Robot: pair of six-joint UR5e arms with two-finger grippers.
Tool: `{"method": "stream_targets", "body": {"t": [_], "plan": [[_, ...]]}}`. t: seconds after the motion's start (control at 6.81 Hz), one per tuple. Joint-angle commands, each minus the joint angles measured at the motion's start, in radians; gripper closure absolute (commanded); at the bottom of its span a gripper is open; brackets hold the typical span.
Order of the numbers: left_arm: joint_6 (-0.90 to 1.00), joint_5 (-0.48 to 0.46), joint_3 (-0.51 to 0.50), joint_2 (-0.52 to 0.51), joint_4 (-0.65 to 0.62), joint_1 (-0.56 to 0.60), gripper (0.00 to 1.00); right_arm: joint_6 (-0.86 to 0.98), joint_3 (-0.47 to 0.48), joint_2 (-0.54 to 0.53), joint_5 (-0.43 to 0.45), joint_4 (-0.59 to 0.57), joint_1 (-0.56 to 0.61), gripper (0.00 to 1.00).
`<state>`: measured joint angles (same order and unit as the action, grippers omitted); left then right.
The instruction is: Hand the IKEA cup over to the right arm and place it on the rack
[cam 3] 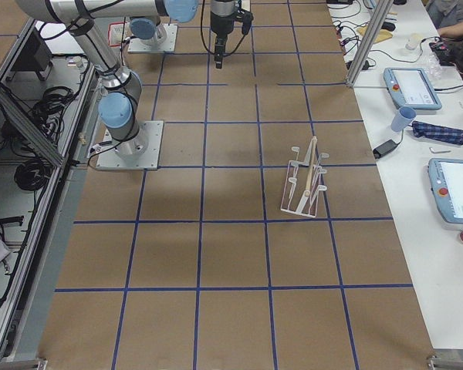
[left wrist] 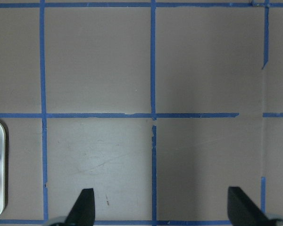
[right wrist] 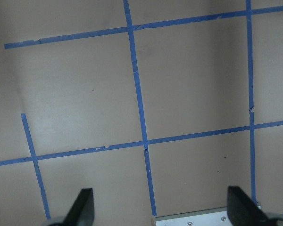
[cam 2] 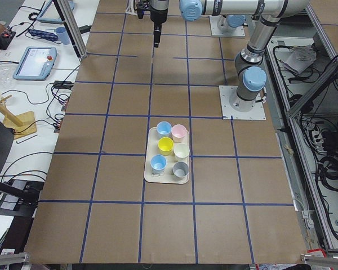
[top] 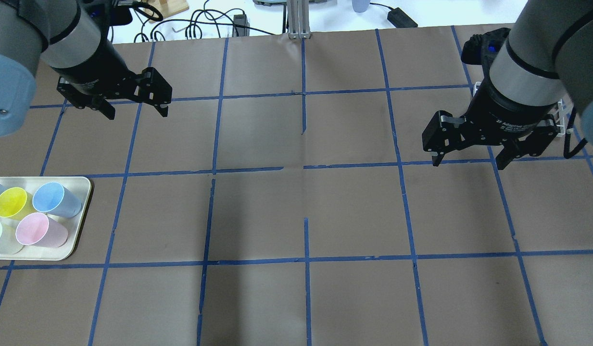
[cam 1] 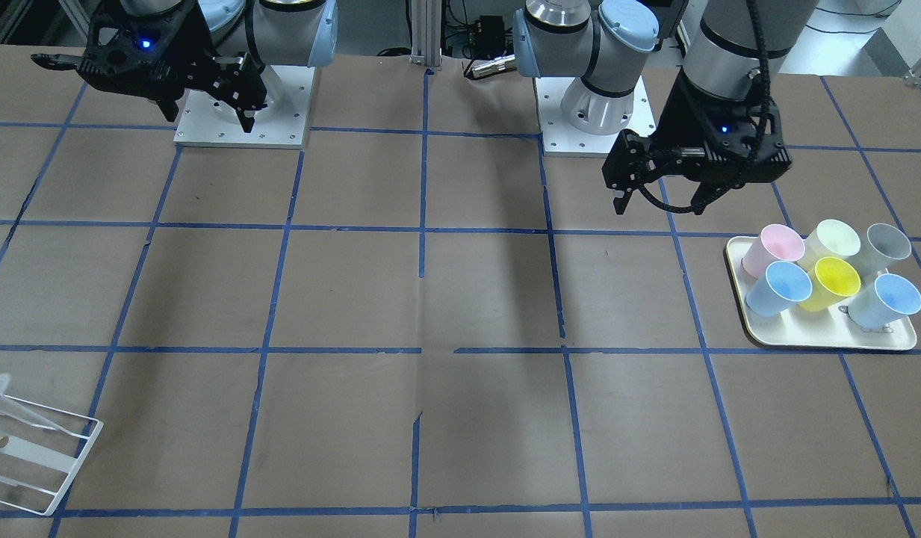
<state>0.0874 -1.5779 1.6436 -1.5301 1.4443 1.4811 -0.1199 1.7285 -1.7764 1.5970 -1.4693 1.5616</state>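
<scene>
Standing on the tray (cam 1: 804,334) at the left end of the tabletop (cam 1: 460,299), the grey cup (cam 1: 887,245) lies nearer the left hand (top: 137,111), which hangs spread and empty; the right hand (top: 468,161), likewise spread, is well apart.

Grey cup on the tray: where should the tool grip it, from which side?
Probably pinch the rim from above on its robot-facing side, one finger inside. The grey cup stands upright, mouth up, in a tray corner; a cream cup and a blue cup flank it.
</scene>
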Motion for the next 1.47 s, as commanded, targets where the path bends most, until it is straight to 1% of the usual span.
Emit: {"method": "stream_targets", "body": {"t": [0.0,0.29,0.59,0.73,1.03,1.17,1.32], "plan": [[0.256,0.002,0.039,0.004,0.008,-0.170,0.00,-0.003,0.000,-0.003,0.001,0.007,0.000,0.00],[0.473,0.006,0.094,-0.004,0.005,-0.365,0.00,-0.001,-0.001,-0.005,-0.015,0.003,0.003,0.00],[0.659,0.006,0.101,-0.031,-0.008,-0.561,0.00,0.014,-0.004,0.021,-0.015,0.003,0.009,0.00],[0.742,0.006,0.099,-0.054,-0.048,-0.634,0.00,0.013,-0.010,0.028,-0.015,0.001,0.009,0.00],[0.927,0.006,0.099,-0.143,-0.157,-0.727,0.00,0.002,-0.003,0.028,-0.015,0.007,0.009,0.00],[1.007,0.009,0.094,-0.197,-0.212,-0.805,0.00,0.011,-0.004,0.028,-0.015,0.001,0.009,0.00],[1.047,0.027,0.093,-0.249,-0.251,-0.873,0.00,0.009,0.000,0.031,-0.017,0.001,0.009,0.00]]}}
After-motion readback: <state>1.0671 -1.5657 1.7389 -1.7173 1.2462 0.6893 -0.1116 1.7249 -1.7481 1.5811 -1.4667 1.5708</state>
